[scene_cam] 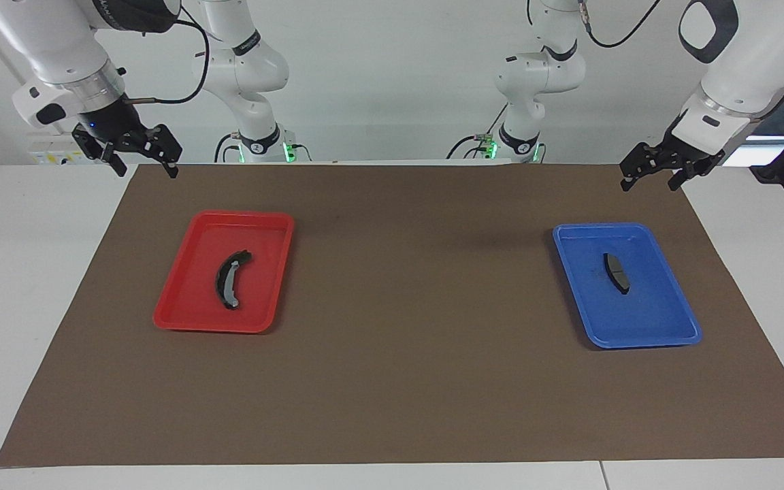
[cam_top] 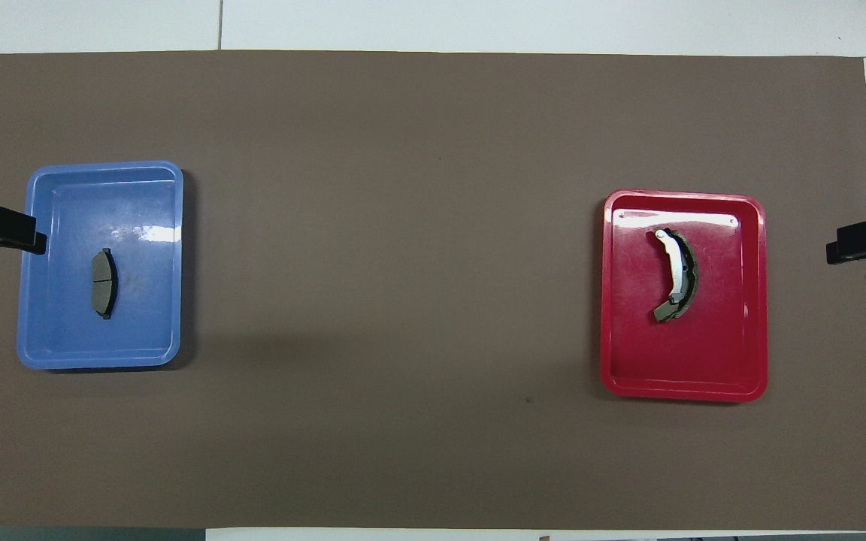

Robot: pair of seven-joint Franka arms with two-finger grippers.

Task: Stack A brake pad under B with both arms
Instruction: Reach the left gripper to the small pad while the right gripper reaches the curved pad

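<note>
Your left hand (scene_cam: 657, 171) waits spread wide over the brown mat's (scene_cam: 405, 327) edge, at twelve o'clock from the blue tray (scene_cam: 664, 333) holding your A brake pad (scene_cam: 616, 272), right hand (scene_cam: 139, 155) equally wide at eleven o'clock from the red tray (scene_cam: 181, 316) holding B (scene_cam: 230, 279), white worktop (scene_cam: 24, 272) beneath.

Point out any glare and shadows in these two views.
Overhead view: white glare patches on the blue tray floor just farther from the robots than A brake pad, and a fainter glint on the red tray near its rim; each tray casts a dark shadow on the brown mat. Facing view: soft, even light, a faint broad shadow on the mat between the trays.
</note>
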